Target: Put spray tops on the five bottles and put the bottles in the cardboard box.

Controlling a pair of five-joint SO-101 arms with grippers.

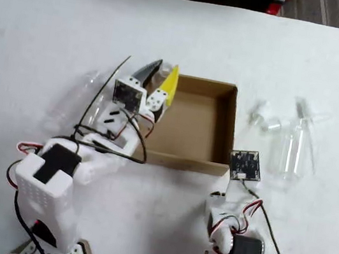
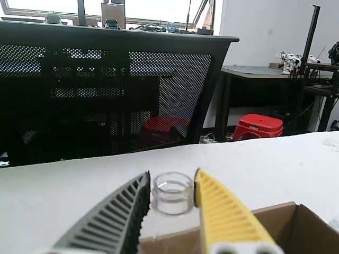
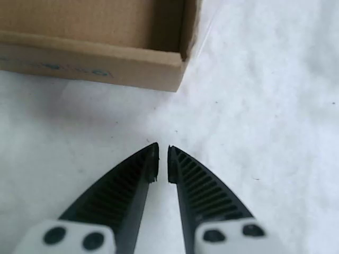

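Note:
My left gripper point(image 2: 170, 197) is shut on the open neck of a clear bottle point(image 2: 172, 192), one grey and one yellow finger on either side of it. From above, that gripper point(image 1: 159, 75) hangs at the far left corner of the cardboard box point(image 1: 224, 126). Another clear bottle point(image 1: 81, 97) lies on the table to the left of the arm, and a third bottle point(image 1: 290, 149) lies to the right of the box. Spray tops point(image 1: 262, 118) with thin tubes lie beside that one. My right gripper point(image 3: 163, 160) is shut on nothing, just above the table near the box's near right corner point(image 3: 177, 55).
The right arm's wrist board point(image 1: 245, 165) sits right beside the box's near right corner. White table stretches all around; its far edge runs along a black mesh panel point(image 2: 106, 90). The box's rim point(image 2: 288, 219) lies just below the left fingers.

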